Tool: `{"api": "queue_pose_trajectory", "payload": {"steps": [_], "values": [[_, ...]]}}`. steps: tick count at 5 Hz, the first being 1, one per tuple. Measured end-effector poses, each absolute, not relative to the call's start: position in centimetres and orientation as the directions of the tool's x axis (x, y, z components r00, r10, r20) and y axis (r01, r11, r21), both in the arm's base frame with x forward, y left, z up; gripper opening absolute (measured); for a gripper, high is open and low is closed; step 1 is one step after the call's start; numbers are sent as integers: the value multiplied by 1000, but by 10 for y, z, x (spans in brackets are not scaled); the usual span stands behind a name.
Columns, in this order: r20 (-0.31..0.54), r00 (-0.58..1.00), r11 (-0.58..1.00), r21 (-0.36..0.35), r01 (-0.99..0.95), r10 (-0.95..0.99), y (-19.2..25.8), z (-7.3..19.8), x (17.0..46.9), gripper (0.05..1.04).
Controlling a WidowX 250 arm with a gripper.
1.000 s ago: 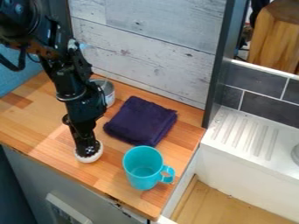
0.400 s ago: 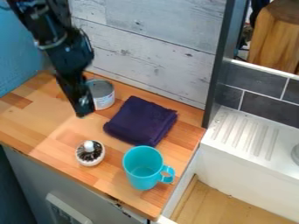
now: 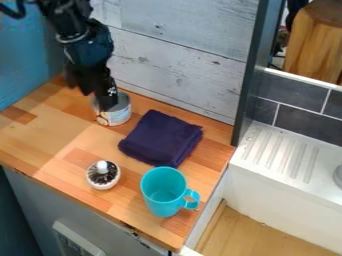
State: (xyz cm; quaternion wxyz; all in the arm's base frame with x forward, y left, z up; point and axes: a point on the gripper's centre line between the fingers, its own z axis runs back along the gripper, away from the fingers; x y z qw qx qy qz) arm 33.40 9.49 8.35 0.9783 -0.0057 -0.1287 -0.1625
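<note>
nearest thing: metal can (image 3: pixel 115 118), pale label, grey rim, upright
where: back of the wooden counter (image 3: pixel 57 145), by the whitewashed plank wall (image 3: pixel 180 55), beside the folded purple cloth (image 3: pixel 160 137)
gripper: black gripper (image 3: pixel 104 106) at the can's near left side, overlapping rim and label; contact unclear
gripper state: open
wall feel: probably stiff thin metal, little give; could dent if squeezed hard
weight: light if empty, heavier if filled; contents unclear
slip: smooth curved side, moderate risk; label may add some friction
fragility: low, likely more tip-prone than breakable
best hold: rim, one side in and one out if top is open; else across the body, around mid-height
clearance: wall close behind, cloth close on one side
further off: turquoise mug (image 3: pixel 160 201), white-rimmed round brush (image 3: pixel 104 186) with dark bristles
</note>
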Motion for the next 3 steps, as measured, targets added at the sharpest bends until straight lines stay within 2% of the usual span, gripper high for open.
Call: {"api": "queue_pose_trajectory", "payload": {"steps": [1,2,3], "values": [[248,940,972,43,230,-233,106,83,345,1001],[208,974,996,25,90,-93,114,77,352,1001],[156,987,999,11,45,-46,119,77,360,1001]]}}
